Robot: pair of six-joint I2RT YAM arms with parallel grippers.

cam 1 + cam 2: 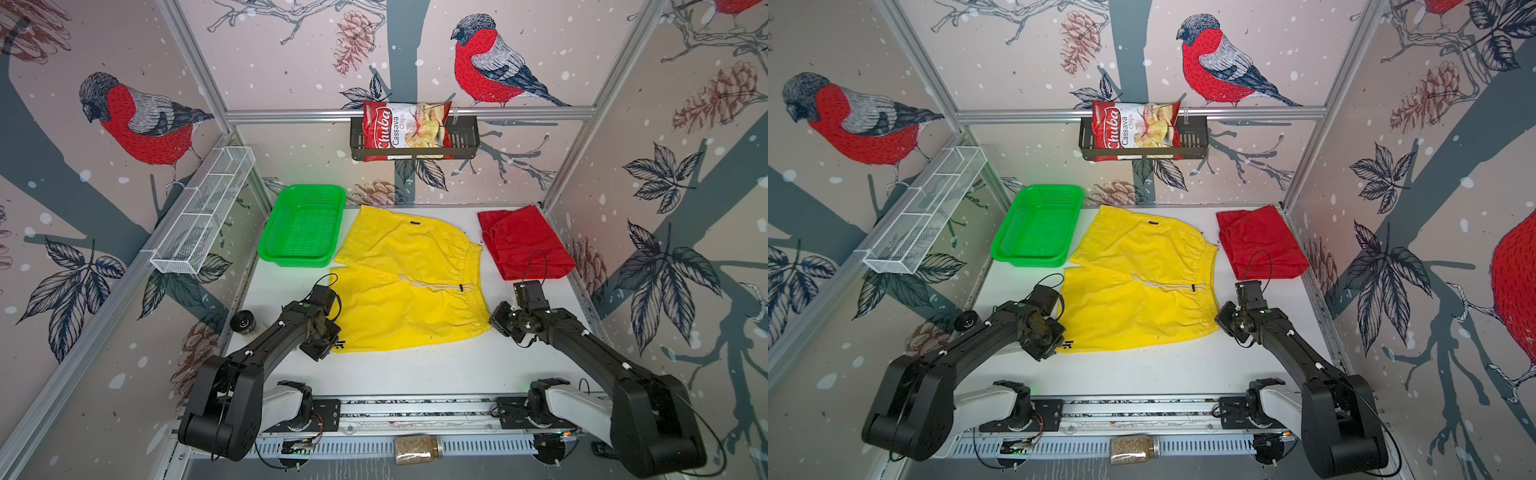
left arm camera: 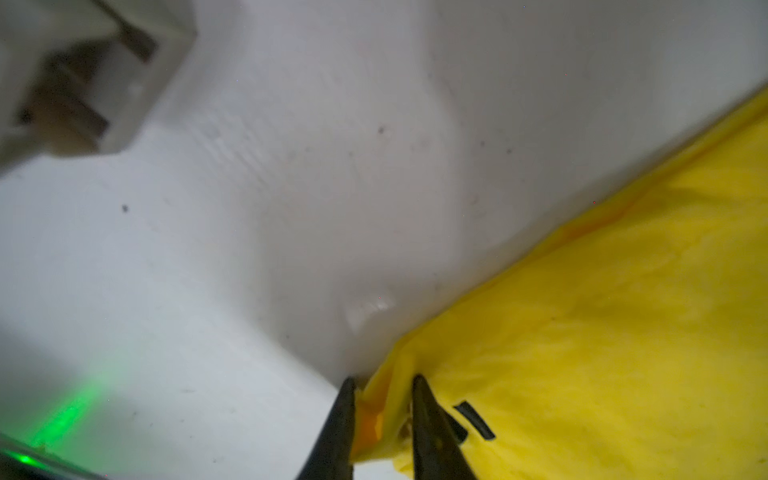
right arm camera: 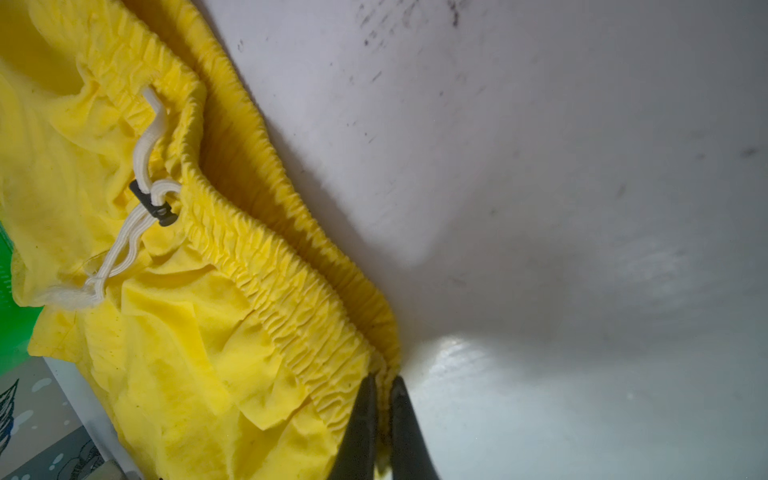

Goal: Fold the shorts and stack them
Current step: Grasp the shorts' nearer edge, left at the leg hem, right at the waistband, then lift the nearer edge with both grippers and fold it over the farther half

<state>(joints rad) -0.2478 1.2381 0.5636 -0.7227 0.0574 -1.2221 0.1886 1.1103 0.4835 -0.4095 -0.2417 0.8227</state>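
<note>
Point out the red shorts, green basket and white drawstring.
red shorts [image 1: 523,245]: in a top view, cloth middle
green basket [image 1: 291,259]: in a top view, front wall
drawstring [image 3: 158,124]: right wrist view, upper strand

Red chip bag [image 1: 405,129] in wall rack [image 1: 465,137], printed "Chuba Cassava Chips"
</note>
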